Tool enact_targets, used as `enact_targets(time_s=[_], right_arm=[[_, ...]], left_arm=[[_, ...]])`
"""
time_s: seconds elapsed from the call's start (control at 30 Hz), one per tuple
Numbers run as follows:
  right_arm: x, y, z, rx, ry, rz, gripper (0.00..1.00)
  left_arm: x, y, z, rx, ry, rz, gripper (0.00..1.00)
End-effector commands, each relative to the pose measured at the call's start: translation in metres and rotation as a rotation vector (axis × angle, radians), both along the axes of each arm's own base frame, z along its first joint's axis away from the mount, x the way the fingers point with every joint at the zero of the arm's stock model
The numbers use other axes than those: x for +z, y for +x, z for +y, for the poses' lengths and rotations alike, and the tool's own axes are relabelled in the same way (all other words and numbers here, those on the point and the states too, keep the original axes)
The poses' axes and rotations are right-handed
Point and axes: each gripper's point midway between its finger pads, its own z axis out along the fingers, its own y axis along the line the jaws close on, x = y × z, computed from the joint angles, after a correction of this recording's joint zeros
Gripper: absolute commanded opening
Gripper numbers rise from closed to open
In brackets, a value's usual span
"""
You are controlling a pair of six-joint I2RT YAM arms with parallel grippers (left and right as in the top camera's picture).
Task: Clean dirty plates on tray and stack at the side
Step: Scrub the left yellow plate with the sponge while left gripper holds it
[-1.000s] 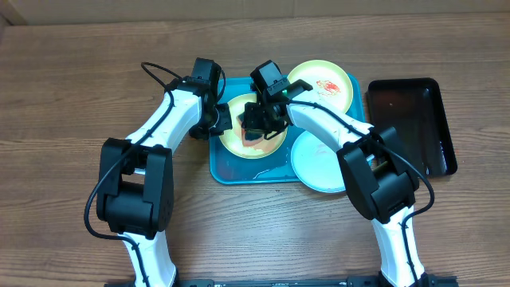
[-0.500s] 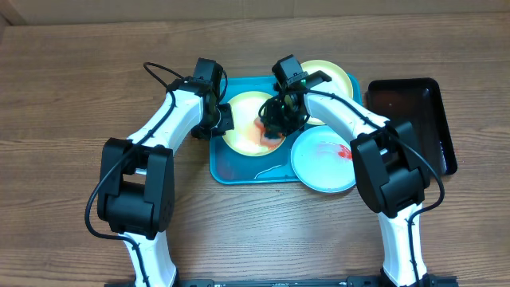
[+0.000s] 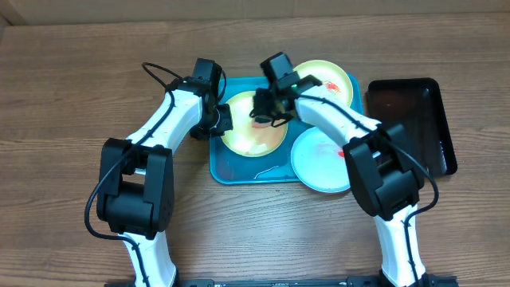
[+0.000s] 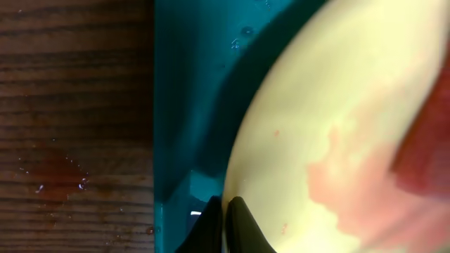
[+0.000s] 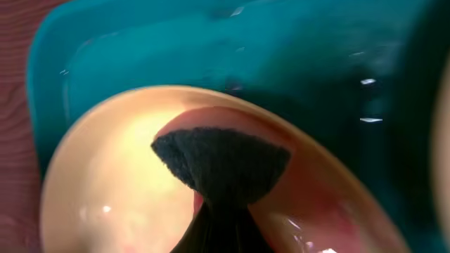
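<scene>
The left fingers pinch the rim of the sauce-smeared plate, which sits in the tray just ahead of them. The right fingers clamp a dark sponge against its face. The plate is probably light, stiff plastic, wet and likely slippery, so the rim is the place to hold it.

Twin white-and-black arms
The left arm and right arm wore white link shells with bulky black joint housings. Thin black cables looped alongside. The left tool and right tool ended in black fingers.
</scene>
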Motion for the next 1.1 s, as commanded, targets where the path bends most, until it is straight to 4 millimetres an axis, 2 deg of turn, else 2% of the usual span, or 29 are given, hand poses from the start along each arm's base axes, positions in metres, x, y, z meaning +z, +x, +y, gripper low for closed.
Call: enact_targets(time_s=[0.0, 0.13, 0.4, 0.5, 0.63, 0.73, 0.87, 0.93, 1.07], right_arm=[[-0.001, -0.013, 0.021, 0.043, 0.004, -0.004, 0.04], [-0.001, -0.033, 0.044, 0.105, 0.033, 0.026, 0.04], [0.001, -0.073, 0.063, 0.171, 0.140, 0.195, 0.04], [-0.007, -0.083, 0.046, 0.126, 0.098, 0.279, 0.04], [-0.018, -0.080, 0.004, 0.042, -0.016, 0.329, 0.04], [-0.023, -0.064, -0.029, -0.034, -0.087, 0.310, 0.04], [-0.025, -0.037, -0.063, -0.121, -0.152, 0.246, 0.04], [-0.025, -0.026, -0.073, -0.147, -0.158, 0.218, 0.04], [-0.022, -0.009, -0.078, -0.155, -0.171, 0.147, 0.04]], left_arm=[[0.014, 0.003, 0.004, -0.004, 0.012, -0.034, 0.04], [0.014, 0.003, 0.004, -0.003, 0.012, -0.034, 0.04], [0.014, 0.004, 0.004, -0.003, 0.011, -0.037, 0.04], [0.014, 0.004, 0.004, -0.003, 0.011, -0.037, 0.04], [0.014, 0.004, 0.004, -0.003, 0.012, -0.037, 0.04], [0.014, 0.003, 0.005, -0.003, 0.012, -0.035, 0.04], [0.013, 0.003, 0.004, -0.004, 0.013, -0.034, 0.04], [0.014, 0.003, 0.005, -0.003, 0.013, -0.034, 0.04], [0.014, 0.003, 0.005, -0.004, 0.013, -0.034, 0.04]])
